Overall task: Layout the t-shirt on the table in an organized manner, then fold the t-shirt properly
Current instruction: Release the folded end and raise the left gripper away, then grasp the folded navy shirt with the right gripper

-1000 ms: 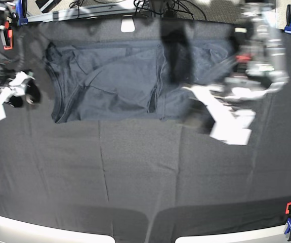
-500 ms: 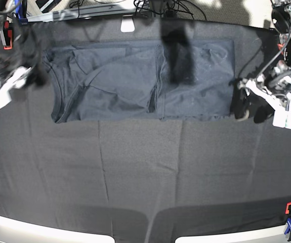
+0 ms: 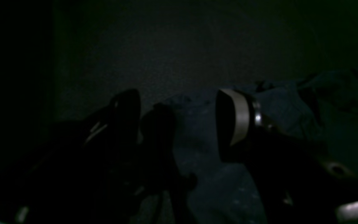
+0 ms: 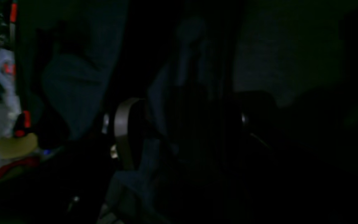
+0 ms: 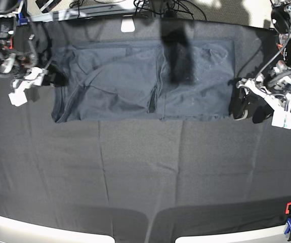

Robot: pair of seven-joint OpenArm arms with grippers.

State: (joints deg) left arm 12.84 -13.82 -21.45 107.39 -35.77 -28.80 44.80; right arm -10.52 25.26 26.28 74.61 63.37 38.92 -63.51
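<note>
Now both grippers part open, left gripper (image 5: 247,107) at t-shirt (image 5: 135,83) hem edge, right gripper (image 5: 51,78) at its opposite end, holding nothing, only base view shows whole table (image 5: 145,172).

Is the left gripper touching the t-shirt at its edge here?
Cannot tell. In the base view the open left gripper overlaps the t-shirt edge, and its height above the cloth can't be read, so neither gap nor contact is clear. The left wrist view does not settle it.
</note>
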